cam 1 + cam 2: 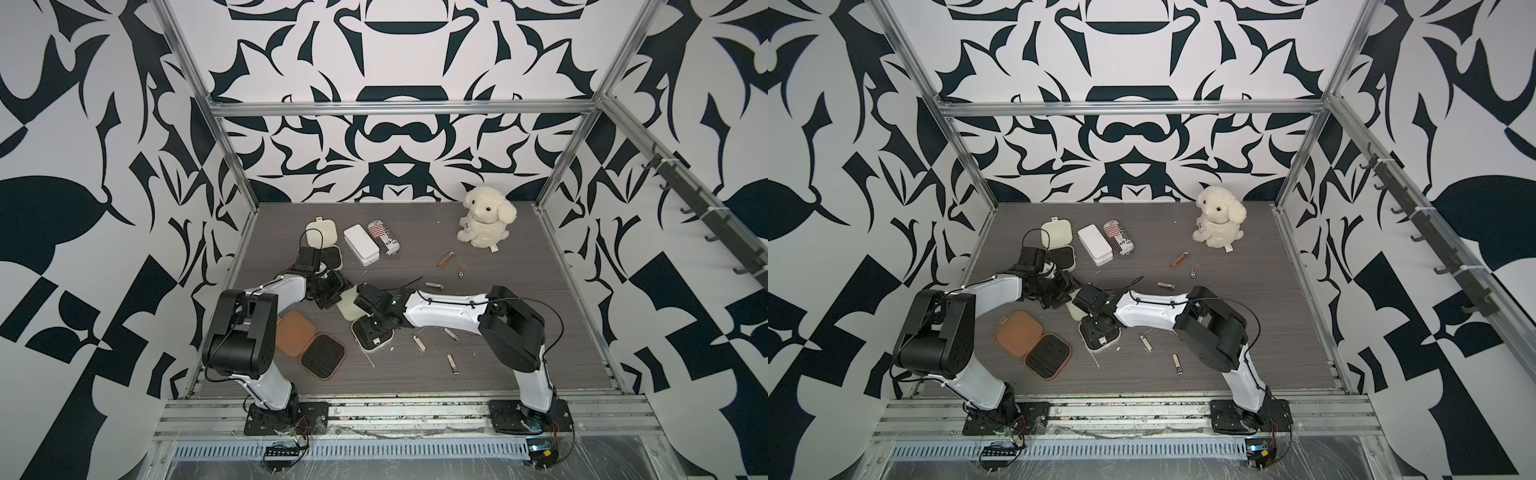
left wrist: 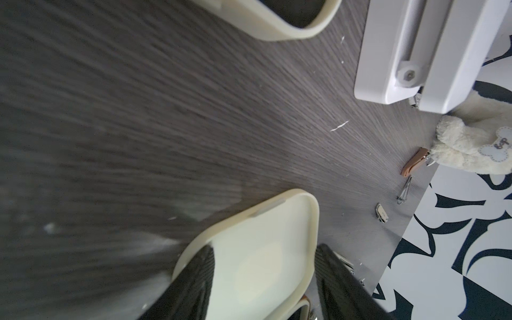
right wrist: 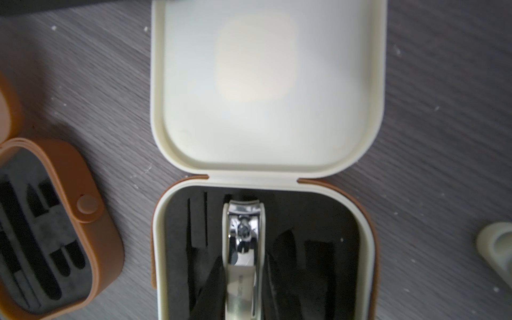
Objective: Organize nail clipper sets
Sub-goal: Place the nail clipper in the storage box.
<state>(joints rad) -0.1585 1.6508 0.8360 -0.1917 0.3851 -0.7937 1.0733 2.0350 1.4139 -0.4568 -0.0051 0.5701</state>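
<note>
Pinching a metal clipper (image 3: pixel 243 221) in the cream case (image 3: pixel 163 235), right tool (image 3: pixel 243 277), left tool (image 2: pixel 263 255) clamped on its lid (image 2: pixel 277 216).

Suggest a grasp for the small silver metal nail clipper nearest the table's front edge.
Probably top-down: pinch the small silver metal nail clipper across its narrow width at mid-length. It lies flat on the grey table, long axis roughly front-to-back, leaving its long sides graspable.

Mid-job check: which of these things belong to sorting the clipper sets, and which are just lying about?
Belongs to the job:
near cream case
clipper over its black insert
far cream case
tan-brown case
loose clippers on the table

Just lying about:
white box
striped can
plush dog
</note>
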